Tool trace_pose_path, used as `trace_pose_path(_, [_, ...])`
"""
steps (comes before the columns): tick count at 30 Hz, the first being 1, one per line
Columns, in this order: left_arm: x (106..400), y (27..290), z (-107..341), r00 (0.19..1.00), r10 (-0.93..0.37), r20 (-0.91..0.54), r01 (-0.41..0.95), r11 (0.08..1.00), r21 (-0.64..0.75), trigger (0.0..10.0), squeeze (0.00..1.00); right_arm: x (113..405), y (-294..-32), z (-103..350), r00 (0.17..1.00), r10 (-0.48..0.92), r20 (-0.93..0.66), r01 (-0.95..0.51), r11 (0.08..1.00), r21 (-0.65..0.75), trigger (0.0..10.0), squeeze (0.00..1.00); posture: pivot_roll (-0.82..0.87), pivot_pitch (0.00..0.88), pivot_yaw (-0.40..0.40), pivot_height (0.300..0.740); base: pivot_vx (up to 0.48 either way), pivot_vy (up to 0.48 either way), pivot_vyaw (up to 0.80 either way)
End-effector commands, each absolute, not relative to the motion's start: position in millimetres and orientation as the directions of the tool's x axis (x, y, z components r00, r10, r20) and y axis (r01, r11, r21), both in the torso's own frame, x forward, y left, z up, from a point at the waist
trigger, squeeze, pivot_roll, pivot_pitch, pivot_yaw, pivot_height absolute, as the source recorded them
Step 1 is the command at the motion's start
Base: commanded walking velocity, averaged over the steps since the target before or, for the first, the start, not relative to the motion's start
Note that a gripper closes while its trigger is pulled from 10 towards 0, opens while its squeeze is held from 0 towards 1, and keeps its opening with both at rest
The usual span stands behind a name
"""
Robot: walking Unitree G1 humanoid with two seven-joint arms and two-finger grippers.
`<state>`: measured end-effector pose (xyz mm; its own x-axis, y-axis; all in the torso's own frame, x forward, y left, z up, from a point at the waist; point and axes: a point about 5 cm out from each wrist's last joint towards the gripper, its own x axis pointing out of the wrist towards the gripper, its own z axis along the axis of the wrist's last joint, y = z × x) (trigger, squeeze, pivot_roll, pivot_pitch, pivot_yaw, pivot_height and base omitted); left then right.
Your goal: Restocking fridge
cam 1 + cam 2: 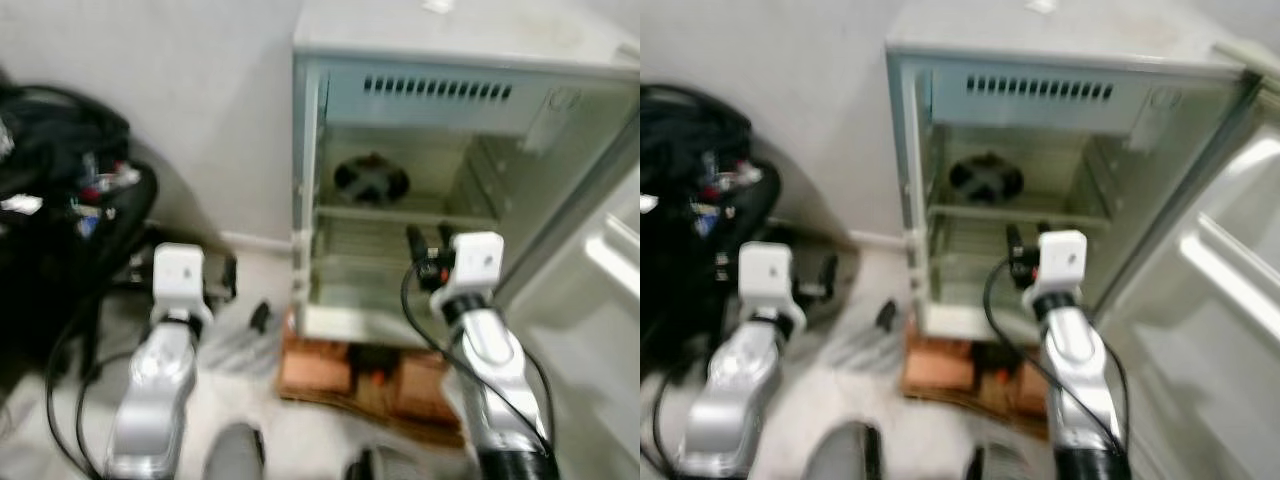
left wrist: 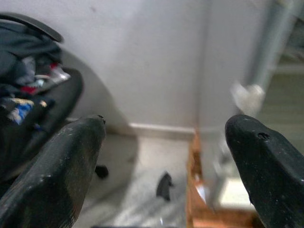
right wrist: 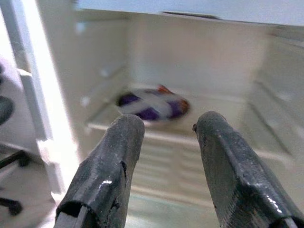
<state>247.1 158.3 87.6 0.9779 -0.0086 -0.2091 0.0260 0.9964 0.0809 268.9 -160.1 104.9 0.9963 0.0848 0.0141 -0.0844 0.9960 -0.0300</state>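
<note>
Left gripper fingers wide apart, empty, over floor; right gripper part-open, empty, at fridge mouth; beyond, flat packet on shelf, likely light, crinkly, slippery—pinch an edge.

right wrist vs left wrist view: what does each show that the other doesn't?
Right wrist view alone: the fridge interior, with a round purple and white packet lying on the upper shelf, seen beyond the right gripper's open fingers.

Left wrist view alone: the clothes heaped on the dark chair, a small black object on the floor, and the left gripper, fingers spread wide.

Shared: the fridge's left side frame and some floor beside it. Both are blurred.
</note>
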Motion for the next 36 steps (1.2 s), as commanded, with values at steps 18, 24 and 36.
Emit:
trace_pose_path(18, [257, 150, 102, 0.992, -0.11, -0.059, 0.12, 0.971, 0.205, 10.0, 0.0, 263, -164, 96, 0.998, 0.059, -0.021, -0.059, 0.998, 0.026, 10.0, 0.0, 0.04, 0.059, -0.027, 0.74, -0.323, 0.0, 0.0])
trace_pose_path(24, [258, 146, 101, 0.991, -0.124, -0.045, 0.131, 0.971, 0.201, 10.0, 0.0, 266, -162, 98, 0.998, 0.061, -0.015, -0.061, 0.998, 0.027, 10.0, 0.0, 0.04, 0.063, -0.023, 0.74, -0.368, 0.0, 0.0])
trace_pose_path(36, [262, 152, 101, 0.995, -0.081, -0.052, 0.088, 0.986, 0.143, 10.0, 0.0, 267, -163, 96, 0.999, 0.039, -0.028, -0.038, 0.999, 0.031, 10.0, 0.0, 0.04, 0.077, -0.024, 0.74, -0.136, 0.0, 0.0])
